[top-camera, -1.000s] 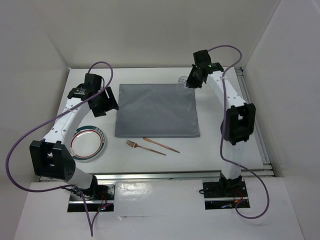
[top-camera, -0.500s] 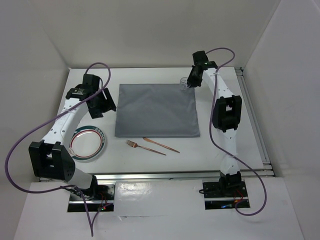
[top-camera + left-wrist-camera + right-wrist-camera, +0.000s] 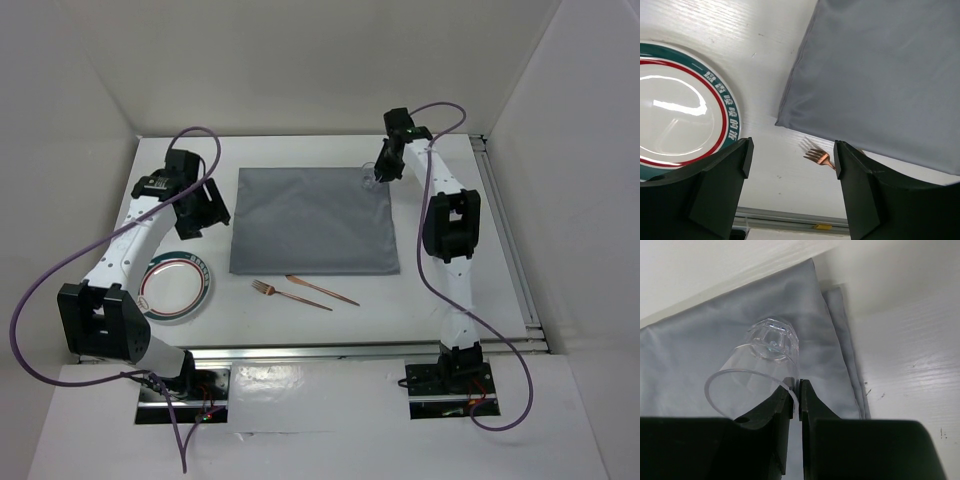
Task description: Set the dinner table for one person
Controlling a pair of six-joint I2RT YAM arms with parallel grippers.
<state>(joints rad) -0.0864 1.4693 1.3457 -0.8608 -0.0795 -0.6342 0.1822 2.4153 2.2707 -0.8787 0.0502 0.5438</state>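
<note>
Progress on this place setting looks early to middling from where I stand. Grey cloth (image 3: 312, 220) lies flat in the middle of the white tabletop (image 3: 380, 310), so the base of the setting is down. Nothing sits on it apart from the glass held at its corner.

Right claw (image 3: 796, 390) is pinching the thin wall of a clear glass (image 3: 765, 365) at its rim, one finger inside and one outside, pressed nearly together. The glass is over the cloth's corner at about 1 o'clock, with its mouth towards the claw and its base towards the fabric, leaning a little. I cannot tell whether the base touches the cloth. I'd judge this the step in hand: the glass goes at the top right of the setting and is not yet let go.

Left claw (image 3: 791, 150) hangs with its fingers spread wide and nothing between them, off the cloth's left edge at about 9 o'clock, raised above the tabletop. The plate (image 3: 178, 285), white with a green and red band, lies off the cloth at about 8 o'clock. A copper fork (image 3: 292, 297) and a second slim copper utensil (image 3: 322, 290), knife or spoon I can't make out, lie side by side at 6 o'clock. Both are angled, just off the cloth's near edge.

What is left, as I reckon it: release the glass, bring the plate onto the cloth's middle, and lay the two utensils beside it.
</note>
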